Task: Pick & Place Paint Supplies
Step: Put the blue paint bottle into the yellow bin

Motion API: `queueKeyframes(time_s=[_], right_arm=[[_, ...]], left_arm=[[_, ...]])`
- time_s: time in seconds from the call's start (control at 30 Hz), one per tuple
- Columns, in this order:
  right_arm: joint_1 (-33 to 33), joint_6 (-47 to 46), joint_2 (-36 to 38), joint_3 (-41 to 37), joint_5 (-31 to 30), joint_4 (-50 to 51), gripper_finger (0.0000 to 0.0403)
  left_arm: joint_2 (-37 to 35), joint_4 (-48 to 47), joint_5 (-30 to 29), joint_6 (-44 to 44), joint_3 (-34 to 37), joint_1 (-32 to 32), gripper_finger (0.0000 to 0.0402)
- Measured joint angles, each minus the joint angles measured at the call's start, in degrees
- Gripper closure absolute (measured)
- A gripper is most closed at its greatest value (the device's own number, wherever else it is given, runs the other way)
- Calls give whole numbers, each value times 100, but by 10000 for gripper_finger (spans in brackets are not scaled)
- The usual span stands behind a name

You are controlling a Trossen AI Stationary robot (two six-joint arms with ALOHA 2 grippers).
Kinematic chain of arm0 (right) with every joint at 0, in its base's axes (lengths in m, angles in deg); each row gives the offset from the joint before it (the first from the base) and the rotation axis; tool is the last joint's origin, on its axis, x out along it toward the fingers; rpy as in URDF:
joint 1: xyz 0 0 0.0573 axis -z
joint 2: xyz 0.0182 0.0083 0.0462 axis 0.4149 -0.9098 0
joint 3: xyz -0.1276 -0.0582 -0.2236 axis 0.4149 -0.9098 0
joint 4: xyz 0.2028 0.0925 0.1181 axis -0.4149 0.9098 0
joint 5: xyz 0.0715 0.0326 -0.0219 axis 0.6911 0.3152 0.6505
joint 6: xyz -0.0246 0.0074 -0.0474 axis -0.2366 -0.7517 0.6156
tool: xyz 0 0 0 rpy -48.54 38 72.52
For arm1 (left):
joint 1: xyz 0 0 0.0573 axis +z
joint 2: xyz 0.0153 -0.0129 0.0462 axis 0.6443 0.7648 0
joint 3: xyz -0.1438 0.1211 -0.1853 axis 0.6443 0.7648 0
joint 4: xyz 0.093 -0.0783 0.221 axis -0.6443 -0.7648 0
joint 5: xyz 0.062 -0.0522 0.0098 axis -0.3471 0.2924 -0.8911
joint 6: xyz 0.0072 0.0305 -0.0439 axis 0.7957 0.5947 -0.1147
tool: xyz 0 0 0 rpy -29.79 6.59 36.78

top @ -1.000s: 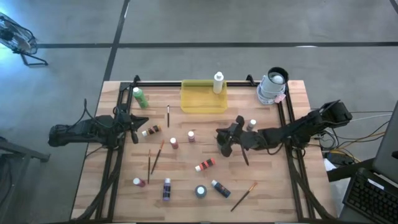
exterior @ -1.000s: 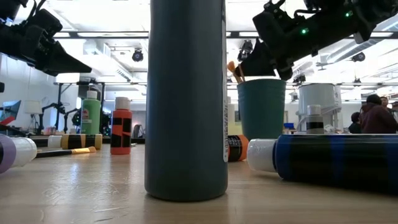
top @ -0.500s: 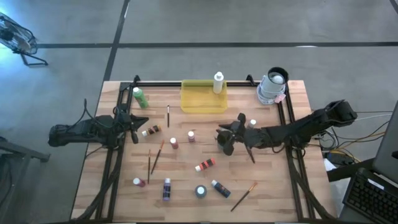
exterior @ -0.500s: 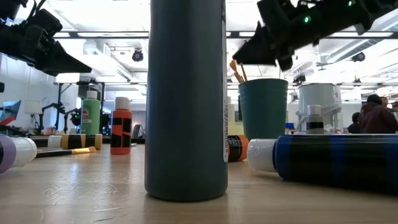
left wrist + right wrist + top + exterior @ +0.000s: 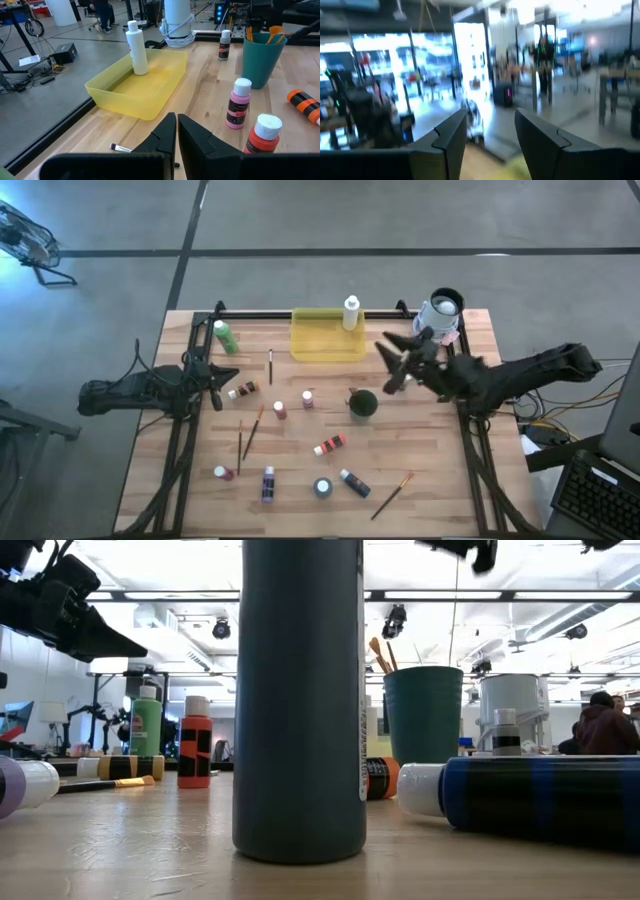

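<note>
Between picks. Right gripper [image 5: 392,358] raised near table's back edge, fingers [image 5: 451,135] apart, grasping nothing. Left gripper [image 5: 215,385] clenched, empty, waiting at left side. Dark green cup [image 5: 363,403] mid-table w/ brushes [image 5: 381,654] standing inside; white bottle [image 5: 351,312] upright in yellow tray [image 5: 324,348]. Other bottles, e.g. orange-black one [image 5: 330,445], and a paintbrush [image 5: 391,495] lie loose toward front. Next, prob.: lower over one loose item, align fingers, close.

A wooden table [image 5: 140,480] carries scattered paint bottles [image 5: 331,445], paintbrushes [image 5: 252,430], a yellow tray [image 5: 325,340] and a green cup [image 5: 362,403].
</note>
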Motion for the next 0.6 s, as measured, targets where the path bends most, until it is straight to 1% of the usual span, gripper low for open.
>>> queueKeyframes(time_s=[0.13,0.27,0.33,0.43,0.6], right_arm=[[-205,868,280,448,469,66,249],[-564,1565,293,1136,549,695,267],[-712,1726,205,1589,541,1228,275],[-872,1742,-41,2379,532,2351,287],[-988,1313,-697,3883,534,4486,301]], left_arm=[[0,1,0,0,-1,0,378],[2,1,0,0,0,0,378],[2,1,0,0,0,0,378],[1,1,0,0,0,0,378],[2,2,0,-1,0,0,378]])
